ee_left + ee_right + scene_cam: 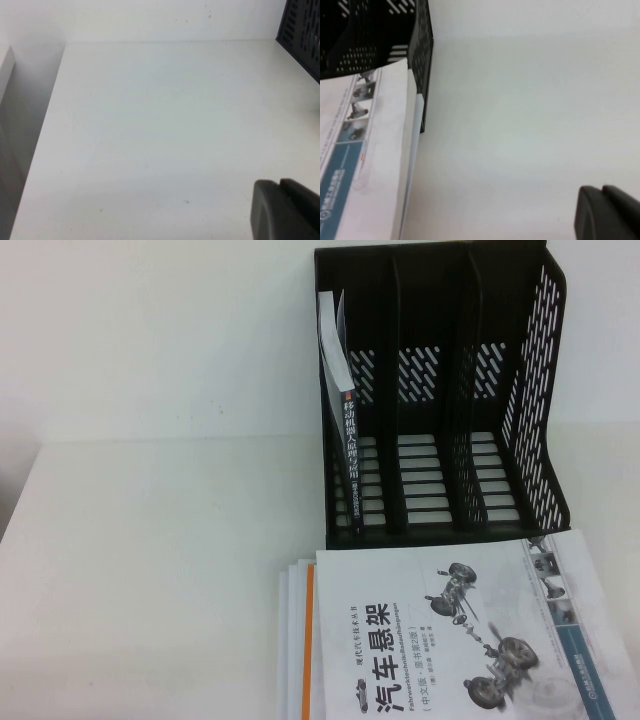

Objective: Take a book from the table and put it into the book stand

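Note:
The dark book with white characters on its spine stands upright in the leftmost compartment of the black book stand, a white slip sticking out of its top. The stand's corner shows in the left wrist view and the right wrist view. My left gripper is shut and empty over bare white table, left of the stand. My right gripper is shut and empty over bare table, right of the stand. Neither gripper shows in the high view.
A stack of white books lies in front of the stand; the top one has car-suspension drawings. It also shows in the right wrist view. The table's left edge meets a wall step.

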`<state>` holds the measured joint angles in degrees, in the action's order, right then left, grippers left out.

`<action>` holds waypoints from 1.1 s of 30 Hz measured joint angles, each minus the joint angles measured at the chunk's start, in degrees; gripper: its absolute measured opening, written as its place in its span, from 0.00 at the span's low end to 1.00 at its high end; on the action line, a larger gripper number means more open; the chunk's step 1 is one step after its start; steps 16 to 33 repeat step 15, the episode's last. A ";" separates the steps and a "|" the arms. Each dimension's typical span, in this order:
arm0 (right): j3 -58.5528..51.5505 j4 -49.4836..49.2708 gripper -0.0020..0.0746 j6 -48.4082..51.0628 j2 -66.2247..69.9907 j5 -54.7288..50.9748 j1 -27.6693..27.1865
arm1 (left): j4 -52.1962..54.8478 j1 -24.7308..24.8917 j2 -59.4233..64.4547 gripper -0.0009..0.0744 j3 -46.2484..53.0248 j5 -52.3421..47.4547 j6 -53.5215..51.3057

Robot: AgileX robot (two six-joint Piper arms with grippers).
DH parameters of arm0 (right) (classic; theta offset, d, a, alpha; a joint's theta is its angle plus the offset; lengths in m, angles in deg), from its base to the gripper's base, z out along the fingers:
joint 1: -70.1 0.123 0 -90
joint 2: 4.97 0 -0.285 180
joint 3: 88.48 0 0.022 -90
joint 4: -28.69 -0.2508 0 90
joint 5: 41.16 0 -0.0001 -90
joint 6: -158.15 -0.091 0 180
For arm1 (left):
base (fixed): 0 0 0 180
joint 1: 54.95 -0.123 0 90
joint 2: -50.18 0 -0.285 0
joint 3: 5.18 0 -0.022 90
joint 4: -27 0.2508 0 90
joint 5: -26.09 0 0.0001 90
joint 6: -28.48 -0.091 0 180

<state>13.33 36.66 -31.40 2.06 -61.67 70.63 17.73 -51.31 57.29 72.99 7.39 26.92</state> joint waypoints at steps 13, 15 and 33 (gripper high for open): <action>0.00 -0.21 0.02 3.32 0.00 0.00 0.00 | 0.00 0.00 0.00 0.01 0.00 0.00 0.00; 0.00 -0.21 0.02 3.35 0.00 0.00 0.00 | 0.00 0.00 0.00 0.01 0.00 0.00 0.00; 0.00 -0.21 0.02 3.35 0.00 0.00 0.00 | 0.00 0.00 0.00 0.01 0.00 0.00 0.00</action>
